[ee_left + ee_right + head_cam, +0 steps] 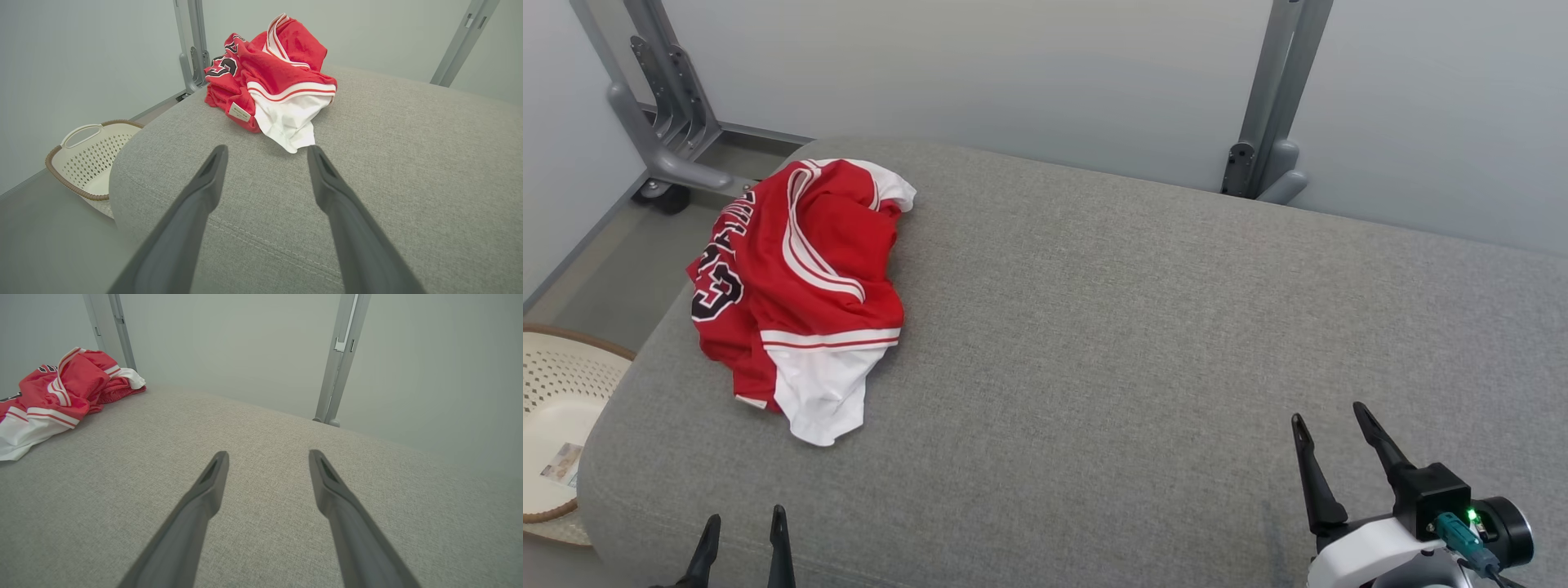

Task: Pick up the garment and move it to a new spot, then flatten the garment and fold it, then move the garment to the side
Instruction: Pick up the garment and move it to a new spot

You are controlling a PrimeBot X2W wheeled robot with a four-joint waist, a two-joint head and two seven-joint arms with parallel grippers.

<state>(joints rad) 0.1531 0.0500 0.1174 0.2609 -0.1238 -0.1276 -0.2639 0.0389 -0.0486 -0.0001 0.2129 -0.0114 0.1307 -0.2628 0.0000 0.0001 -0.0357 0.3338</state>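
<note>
Both claws are standing wide and empty: my left claw (745, 514) at the near edge of the grey cushion (1143, 327), my right claw (1328, 412) well apart over bare fabric. The red basketball jersey (800, 278) is lying crumpled toward the cushion's far left end, ahead of my left claw. I should be reaching low with the left, pinching the loose white end, not a bunched red fold.

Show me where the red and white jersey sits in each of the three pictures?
Head view: jersey upper left, on the grey cushion's left end.
Left wrist view: jersey top centre, just beyond the open left gripper.
Right wrist view: jersey at the left edge, upper half.
Shared landmark: the grey metal post right behind the jersey.
</note>
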